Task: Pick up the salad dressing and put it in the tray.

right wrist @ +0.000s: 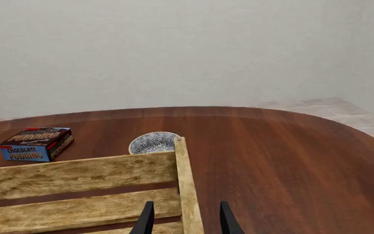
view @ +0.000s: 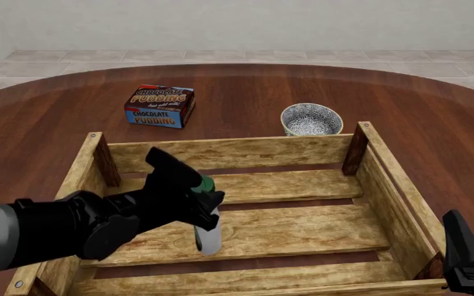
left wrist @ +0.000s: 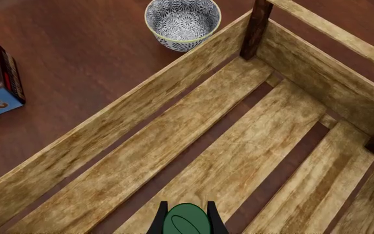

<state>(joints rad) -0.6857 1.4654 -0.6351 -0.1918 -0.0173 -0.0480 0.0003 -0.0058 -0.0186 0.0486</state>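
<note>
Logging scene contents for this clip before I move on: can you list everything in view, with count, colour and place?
salad dressing: one, white body with dark green cap, upright inside the tray over its slatted floor, held at the neck; whether its base touches the floor cannot be told.
tray: one, light wood with darker corner posts, near middle of the table.
chocolate pudding box: one, blue and red, beyond the tray's far left corner.
bowl: one, white with dark pattern, just beyond the tray's far wall, toward the right.
table: one, reddish-brown wood, round-edged.
left gripper: one, black, over the tray, closed on the bottle's neck.
right gripper: one, black, fingers apart, at the tray's near right corner, holding nothing.
</note>
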